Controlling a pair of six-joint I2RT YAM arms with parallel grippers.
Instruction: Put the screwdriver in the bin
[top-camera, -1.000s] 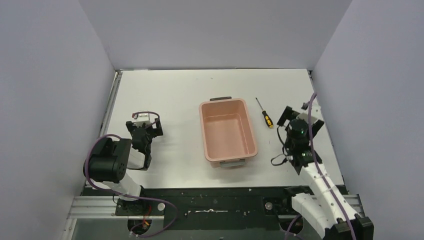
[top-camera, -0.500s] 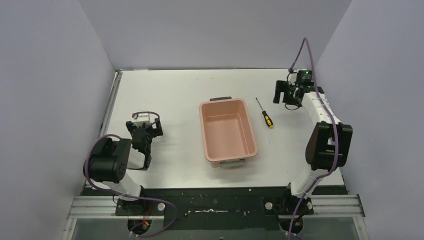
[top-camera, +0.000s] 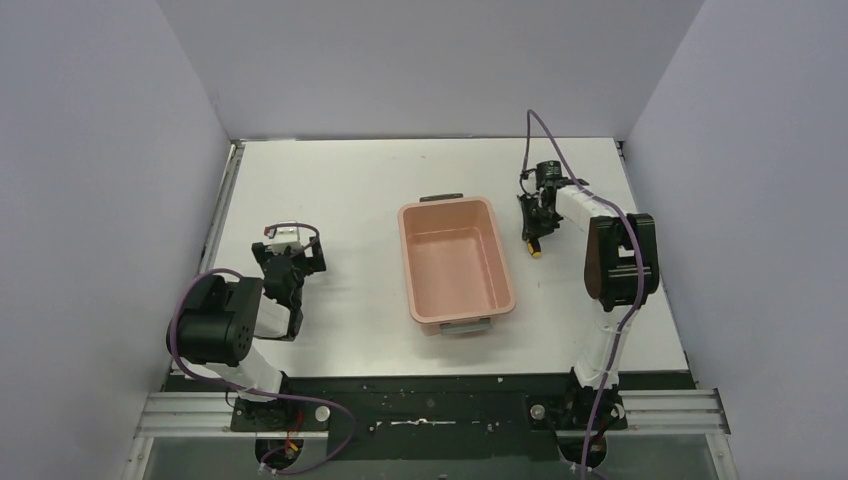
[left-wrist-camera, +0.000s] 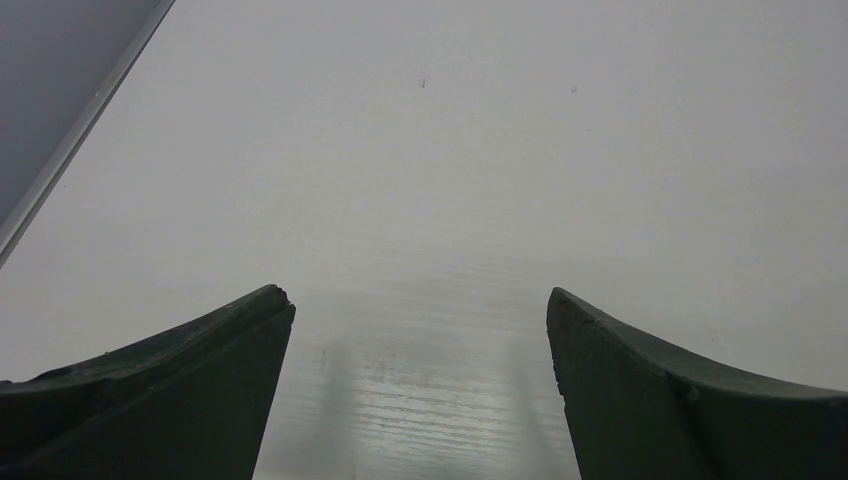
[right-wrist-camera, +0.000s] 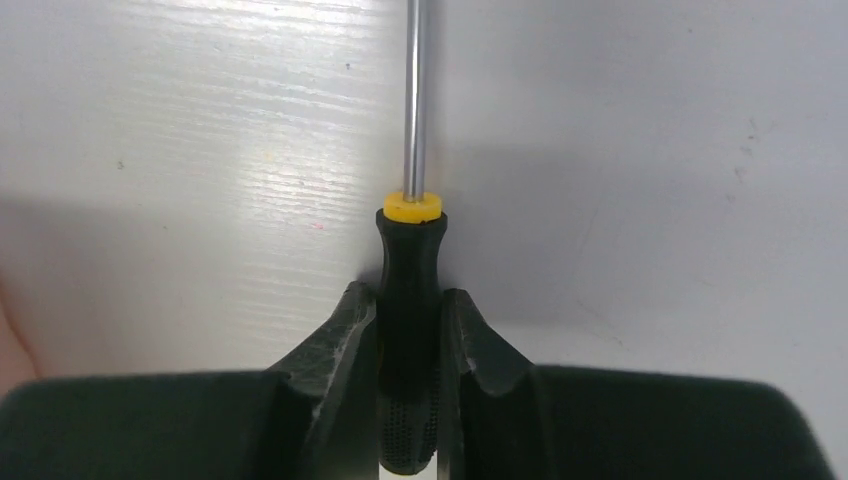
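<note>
The screwdriver (right-wrist-camera: 410, 262) has a black handle with a yellow collar and a thin metal shaft pointing away from the wrist camera. It lies on the white table just right of the bin (top-camera: 500, 262), a salmon-pink tub that stands open with nothing in it. My right gripper (right-wrist-camera: 410, 303) is shut on the handle, one finger pressed against each side. From above, the right gripper (top-camera: 535, 224) covers most of the screwdriver (top-camera: 538, 250), and only the yellow handle end shows. My left gripper (left-wrist-camera: 420, 300) is open over bare table at the left (top-camera: 290, 246).
Grey walls close in the table on the left, back and right. A metal rail (top-camera: 226, 205) runs along the left edge. The bin has a dark handle (top-camera: 441, 197) at its far end and a light grey one (top-camera: 466, 325) at its near end.
My right arm swung from the near right side up to the back right, then came down on the screwdriver and its jaws closed on the handle. The left arm and bin stayed put.
</note>
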